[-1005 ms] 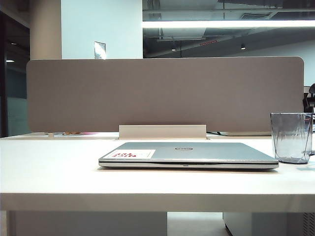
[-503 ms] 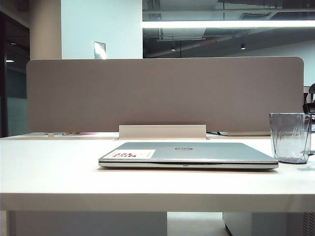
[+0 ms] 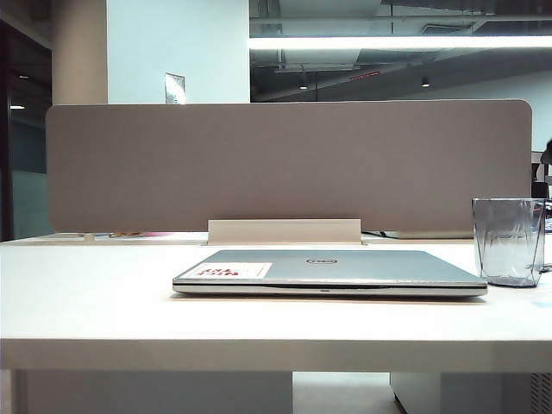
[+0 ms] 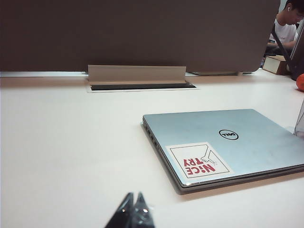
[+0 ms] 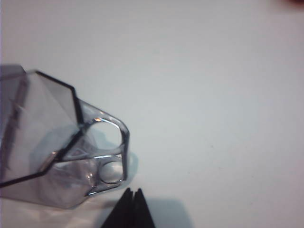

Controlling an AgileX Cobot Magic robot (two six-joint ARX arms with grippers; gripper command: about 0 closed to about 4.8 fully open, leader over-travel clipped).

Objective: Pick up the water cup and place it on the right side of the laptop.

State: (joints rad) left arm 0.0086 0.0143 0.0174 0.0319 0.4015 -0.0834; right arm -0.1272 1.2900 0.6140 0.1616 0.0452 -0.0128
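Note:
The water cup (image 3: 509,241), a clear grey-tinted faceted tumbler, stands upright on the white table just right of the laptop (image 3: 345,266). The laptop is silver-grey and lies closed, with a red-and-white sticker on its lid. In the right wrist view the water cup (image 5: 52,156) shows a clear handle (image 5: 114,152). My right gripper (image 5: 133,191) is shut and empty, its tips close beside that handle and apart from it. My left gripper (image 4: 134,195) is shut and empty, well above bare table in front of the laptop (image 4: 223,142). Neither gripper shows in the exterior view.
A grey divider panel (image 3: 285,164) runs along the back of the table, with a raised cable flap (image 3: 285,231) behind the laptop. The table's front edge (image 3: 276,354) is near the camera. An orange object (image 4: 300,81) and a seated person (image 4: 287,23) lie beyond the far right.
The cup and laptop have stayed put. A dark shape at the right edge behind the cup has drawn back almost out of the exterior view.

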